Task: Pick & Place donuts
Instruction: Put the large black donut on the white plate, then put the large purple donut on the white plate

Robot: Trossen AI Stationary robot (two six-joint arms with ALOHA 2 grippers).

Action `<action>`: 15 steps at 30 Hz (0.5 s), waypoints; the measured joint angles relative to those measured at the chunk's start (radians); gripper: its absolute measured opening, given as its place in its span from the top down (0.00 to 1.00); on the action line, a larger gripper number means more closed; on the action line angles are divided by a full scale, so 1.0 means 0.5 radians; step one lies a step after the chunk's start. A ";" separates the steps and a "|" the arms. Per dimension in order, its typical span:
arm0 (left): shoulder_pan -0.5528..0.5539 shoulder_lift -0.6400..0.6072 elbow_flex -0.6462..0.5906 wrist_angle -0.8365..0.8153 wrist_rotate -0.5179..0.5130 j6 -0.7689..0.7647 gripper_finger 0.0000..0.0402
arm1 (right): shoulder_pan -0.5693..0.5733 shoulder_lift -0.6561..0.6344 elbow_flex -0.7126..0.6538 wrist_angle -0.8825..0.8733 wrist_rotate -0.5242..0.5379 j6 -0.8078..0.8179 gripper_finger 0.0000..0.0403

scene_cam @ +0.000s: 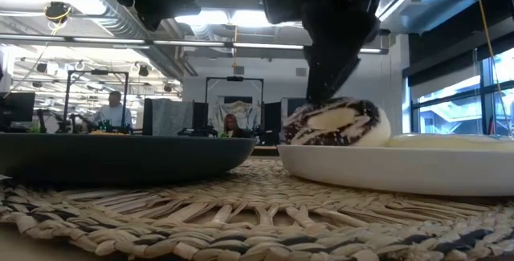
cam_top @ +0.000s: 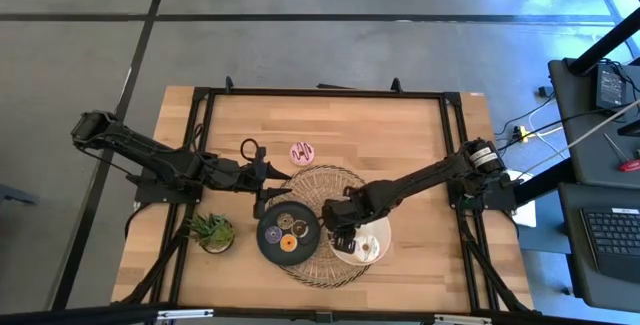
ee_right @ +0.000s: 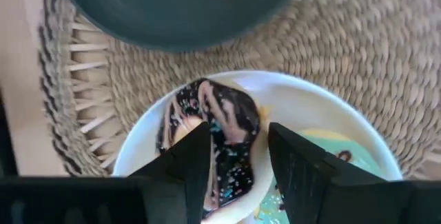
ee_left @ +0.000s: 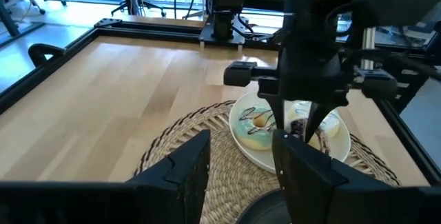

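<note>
- Setting the chocolate-and-white donut [ee_right: 215,131] on the white plate [scene_cam: 385,169], right gripper [ee_right: 234,158] with fingers straddling it (seemingly gripping).
- Open wide, lift straight.
- Left gripper [ee_left: 238,165] waits open nearby.

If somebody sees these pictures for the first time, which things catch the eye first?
First, the right gripper low over the white plate on the woven mat, its fingers around the chocolate-and-white donut. Beside it on the mat, the black plate holds mini donuts, and a pink donut lies alone on the wood.
</note>
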 joint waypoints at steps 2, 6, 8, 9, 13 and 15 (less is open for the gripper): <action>0.001 0.000 0.000 -0.001 0.000 -0.009 0.62 | 0.000 0.000 0.028 -0.029 0.007 -0.014 0.63; 0.001 0.000 0.000 0.000 0.000 -0.010 0.63 | 0.001 0.000 0.041 -0.070 0.037 -0.045 0.63; 0.001 0.000 0.000 -0.001 0.000 -0.011 0.63 | 0.000 0.000 0.041 -0.128 0.037 -0.054 0.63; 0.000 0.000 0.000 0.000 0.000 -0.011 0.63 | -0.005 0.000 0.041 -0.150 0.037 -0.053 0.63; 0.000 0.000 0.000 0.000 0.000 -0.011 0.62 | -0.057 -0.034 0.041 -0.228 0.094 -0.104 0.63; 0.001 0.001 0.000 0.000 0.000 -0.011 0.62 | -0.100 -0.063 0.041 -0.233 0.192 -0.196 0.64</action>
